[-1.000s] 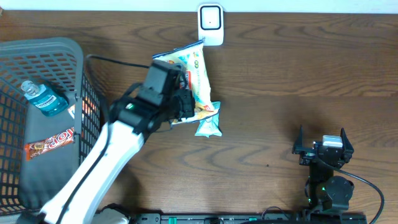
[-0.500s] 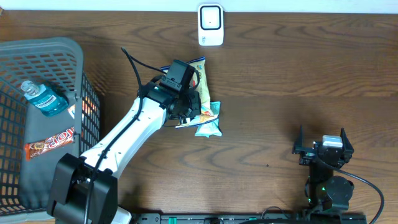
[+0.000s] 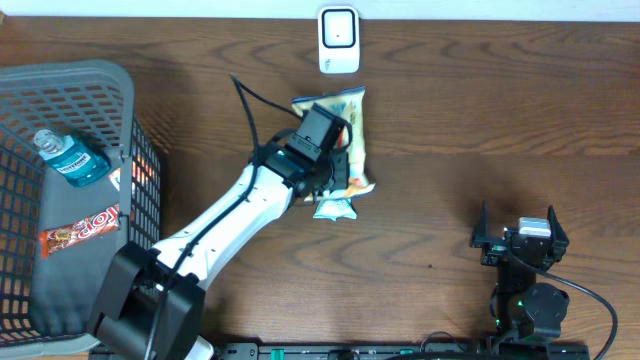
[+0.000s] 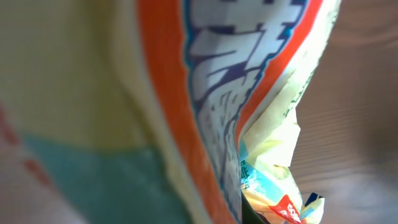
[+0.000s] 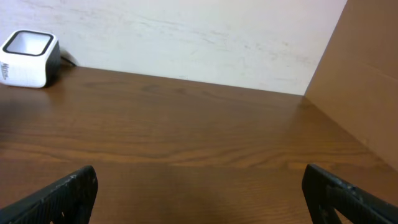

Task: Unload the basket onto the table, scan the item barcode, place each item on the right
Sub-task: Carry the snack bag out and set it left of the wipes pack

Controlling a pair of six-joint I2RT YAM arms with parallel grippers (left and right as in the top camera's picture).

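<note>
I log the crinkled snack bag (image 3: 354,112), cream with orange border, blue lettering, teal patch, pinched in my left end effector (image 3: 333,174), near the scanner (image 3: 339,40), over the table (image 3: 470,110), right end effector (image 3: 521,233) spread wide.

Item: one snack bag (image 3: 354,125), upper centre of the overhead frame. Cream-yellow wrapper with orange, green and blue print, creased, long axis running roughly top to bottom, a separate small pale blue packet below it. Its left part is covered. In the left wrist view it fills the frame, blurred: orange band, blue lettering, teal patch.

Scanner (image 3: 339,40): small white box, dark-rimmed window, top centre of the frame, near the bag's top edge but apart from it.
</note>
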